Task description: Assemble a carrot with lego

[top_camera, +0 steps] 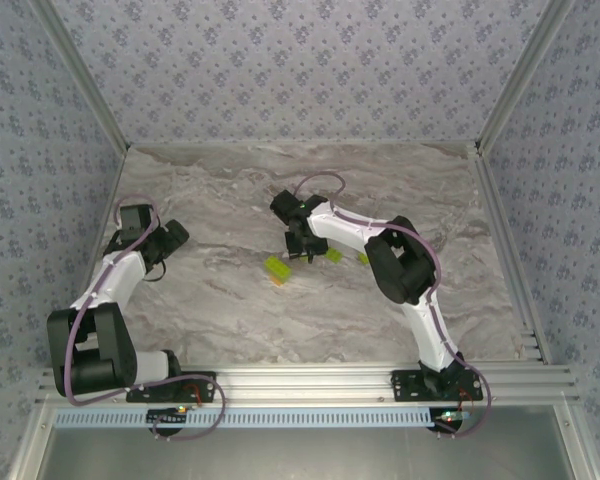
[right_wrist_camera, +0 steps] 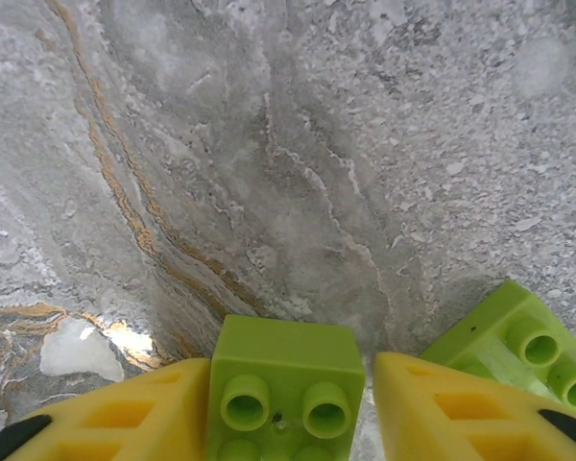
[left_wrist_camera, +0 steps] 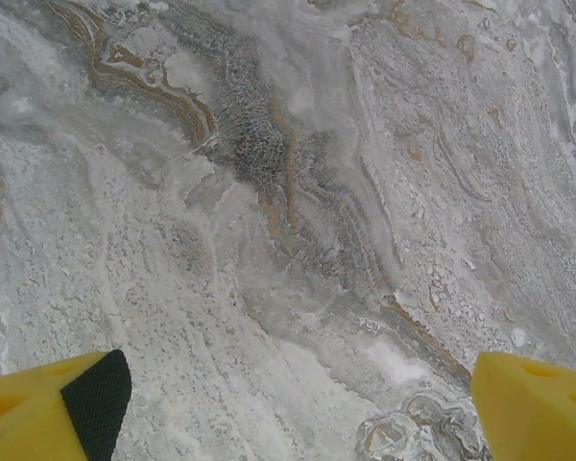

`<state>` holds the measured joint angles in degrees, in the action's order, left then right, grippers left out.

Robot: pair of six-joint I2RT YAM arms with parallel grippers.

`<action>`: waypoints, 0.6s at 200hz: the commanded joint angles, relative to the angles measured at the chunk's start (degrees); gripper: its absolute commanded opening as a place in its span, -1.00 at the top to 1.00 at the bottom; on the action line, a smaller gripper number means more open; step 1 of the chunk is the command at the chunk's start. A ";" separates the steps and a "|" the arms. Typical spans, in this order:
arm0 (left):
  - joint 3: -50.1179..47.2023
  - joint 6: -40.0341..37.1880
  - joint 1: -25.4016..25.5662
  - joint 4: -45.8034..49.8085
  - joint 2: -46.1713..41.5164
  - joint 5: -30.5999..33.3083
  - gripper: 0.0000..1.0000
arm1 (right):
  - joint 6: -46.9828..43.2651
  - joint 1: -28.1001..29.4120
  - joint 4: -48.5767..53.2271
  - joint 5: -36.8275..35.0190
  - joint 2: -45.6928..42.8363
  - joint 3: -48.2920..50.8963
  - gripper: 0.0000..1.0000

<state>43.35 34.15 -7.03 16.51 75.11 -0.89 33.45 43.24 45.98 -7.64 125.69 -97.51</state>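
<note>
1. Right end effector (right_wrist_camera: pixel 293 373) sits low over the bench (right_wrist_camera: pixel 269 144), its yellow fingers (right_wrist_camera: pixel 134 418) bracketing a lime-green brick (right_wrist_camera: pixel 283 355); whether they actually clamp it cannot be told.
2. A second lime-green brick (right_wrist_camera: pixel 518 336) lies just beside the right-hand finger.
3. Seen from above, another lime-green piece (top_camera: pixel 275 266) with an orange brick (top_camera: pixel 278 281) against it lies near, left of that end effector.
4. Left end effector (left_wrist_camera: pixel 298 360) is released, fingers wide apart above bare bench, well apart from the bricks.
</note>
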 commanded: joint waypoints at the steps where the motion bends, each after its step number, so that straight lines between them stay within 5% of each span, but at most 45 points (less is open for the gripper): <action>1: 0.40 -0.11 -0.36 -0.89 -0.33 -1.30 -0.86 | 0.92 -0.35 0.25 0.39 1.19 0.66 0.10; 63: 0.53 -0.14 -0.44 -0.64 -0.31 -1.30 -0.86 | -1.84 0.27 2.11 -1.82 -2.00 1.24 0.31; 120: 0.62 -0.05 -0.37 -0.41 -0.78 -1.40 -0.86 | -14.79 2.96 13.66 -5.67 -8.35 -5.51 0.34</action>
<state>43.35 34.15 -7.03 16.51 75.11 -1.37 25.56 44.73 51.90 -10.37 122.52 -98.26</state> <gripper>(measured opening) 0.930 0.340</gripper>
